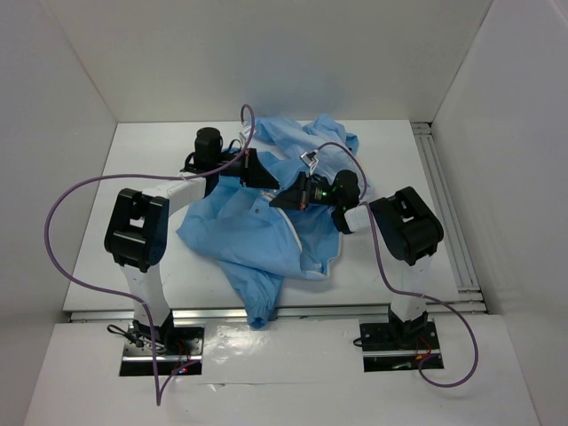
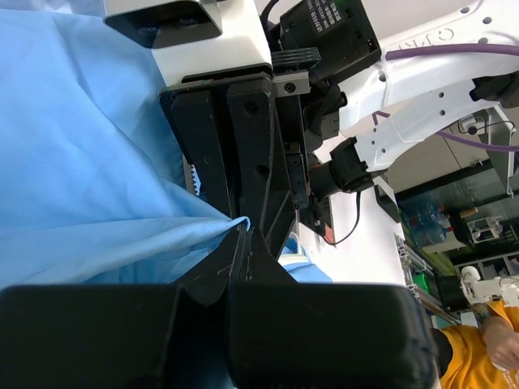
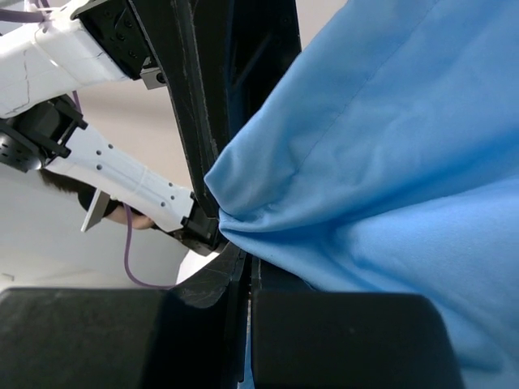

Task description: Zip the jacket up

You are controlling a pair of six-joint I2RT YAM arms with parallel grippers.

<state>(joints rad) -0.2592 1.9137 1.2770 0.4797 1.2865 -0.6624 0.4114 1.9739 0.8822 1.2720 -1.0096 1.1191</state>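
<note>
The jacket (image 1: 253, 235) lies crumpled in the middle of the table (image 1: 146, 164). The two grippers meet tip to tip above it. The left gripper (image 2: 243, 241) has its jaws pressed together on a drawn-up fold of the blue fabric. Facing it, the right gripper (image 3: 247, 258) is likewise clamped on a pinch of the cloth.

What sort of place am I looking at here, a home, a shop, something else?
Probably a robotics lab test cell: white panel walls box in a white table, and the left arm and right arm, bolted at its near edge, trail purple cables over a blue jacket.
</note>
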